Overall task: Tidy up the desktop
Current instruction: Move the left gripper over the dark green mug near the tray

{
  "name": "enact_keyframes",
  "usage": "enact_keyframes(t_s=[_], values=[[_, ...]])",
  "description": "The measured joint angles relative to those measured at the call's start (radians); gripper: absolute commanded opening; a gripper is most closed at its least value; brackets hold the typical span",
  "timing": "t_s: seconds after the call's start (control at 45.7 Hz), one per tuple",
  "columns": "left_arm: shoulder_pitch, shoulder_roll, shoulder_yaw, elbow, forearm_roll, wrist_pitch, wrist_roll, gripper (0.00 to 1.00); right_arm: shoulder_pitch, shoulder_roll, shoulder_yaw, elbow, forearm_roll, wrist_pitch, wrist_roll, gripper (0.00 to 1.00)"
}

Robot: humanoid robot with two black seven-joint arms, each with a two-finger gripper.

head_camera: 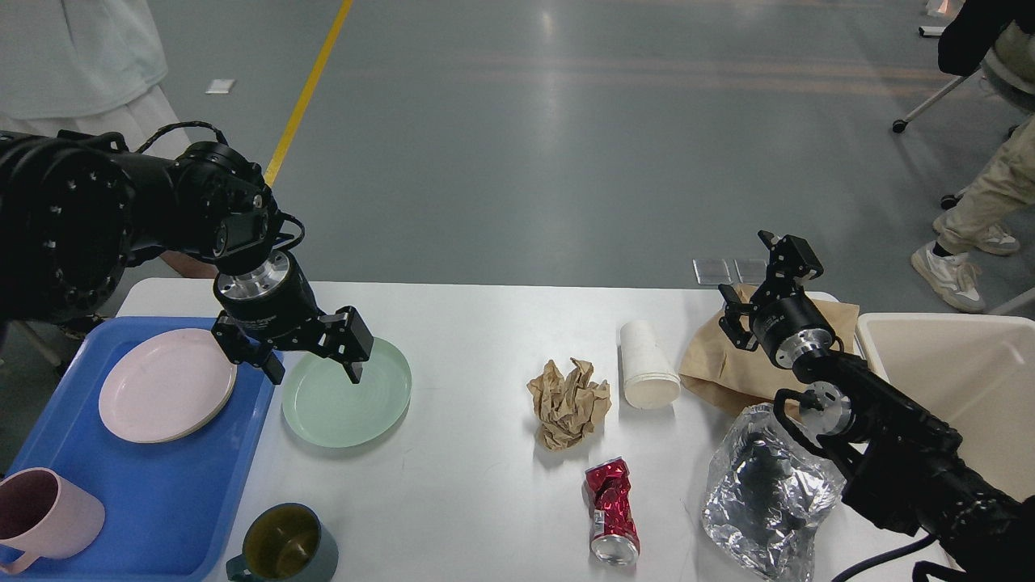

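Pink mug and blue tray, near of the left end effector, are cropped by the frame edge.

Left arm, upper left of the frame: bulky black housings showing rows of small pale screws, a thin black cable looping above, a silver wrist ring, a black two-fingered end effector. Right arm, lower right: black segments, silver wrist rings, looping black cable, black end effector.

left hand open, right hand open, raised
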Motion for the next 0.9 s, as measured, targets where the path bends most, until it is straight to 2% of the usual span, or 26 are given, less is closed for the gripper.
enact_keyframes(t_s=[0.175, 0.416, 0.503, 0.897], values=[[-0.02, -0.061, 0.001, -0.04, 0.001, -0.005, 0.021, 0.97, 0.0, 0.0, 0.0, 0.0, 0.0, 0.0, 0.0, 1.0], [-0.014, -0.084, 0.001, -0.052, 0.001, -0.035, 0.125, 0.97, 0.0, 0.0, 0.0, -0.001, -0.001, 0.0, 0.0, 1.0], [-0.004, -0.083, 0.001, -0.053, 0.002, -0.035, 0.148, 0.97, 0.0, 0.0, 0.0, -0.001, -0.001, 0.0, 0.0, 1.0], [0.103, -0.075, 0.024, -0.058, 0.105, -0.035, 0.16, 0.97, 0.0, 0.0, 0.0, -0.001, -0.001, 0.0, 0.0, 1.0]])
